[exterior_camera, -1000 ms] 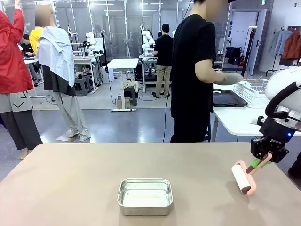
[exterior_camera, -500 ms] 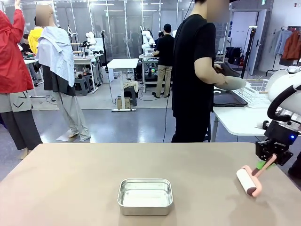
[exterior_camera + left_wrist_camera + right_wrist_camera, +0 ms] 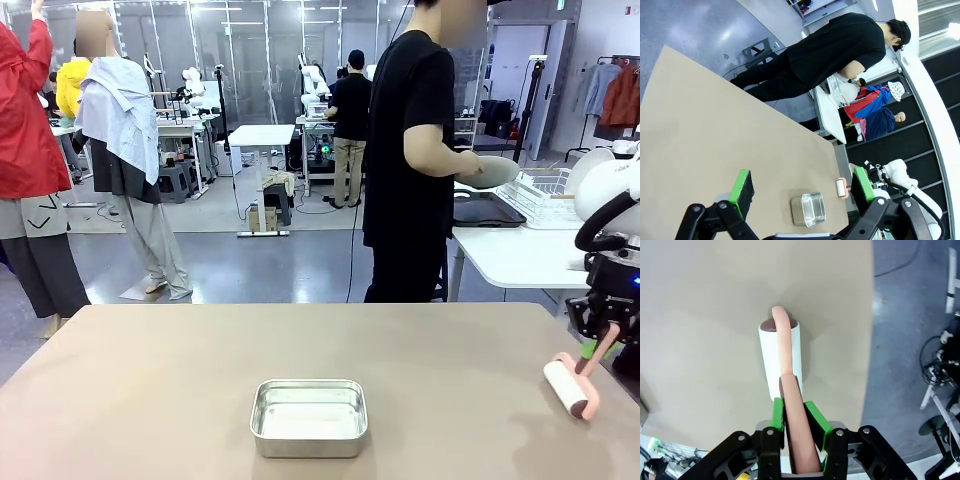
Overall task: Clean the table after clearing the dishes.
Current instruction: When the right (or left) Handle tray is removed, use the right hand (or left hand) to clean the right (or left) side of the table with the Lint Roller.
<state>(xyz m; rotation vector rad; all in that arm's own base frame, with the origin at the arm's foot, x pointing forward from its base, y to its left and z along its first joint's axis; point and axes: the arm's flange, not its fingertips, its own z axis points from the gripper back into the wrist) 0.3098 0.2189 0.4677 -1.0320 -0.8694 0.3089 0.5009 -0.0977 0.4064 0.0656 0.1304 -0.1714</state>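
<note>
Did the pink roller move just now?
Yes. The roller, held by the right end effector, slid toward the table's right edge, farther from the steel pan, which stayed put.

Table [image 3: 150, 400]: plain beige-brown. Roller [image 3: 567, 388]: white drum, pink handle. Pan [image 3: 308, 417]: bare silver steel, lower centre. Gripper pads [image 3: 812, 420]: green.

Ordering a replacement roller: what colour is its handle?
Pink, on a white drum; the roller shows best in the right wrist view, its handle clamped in the right gripper.
</note>
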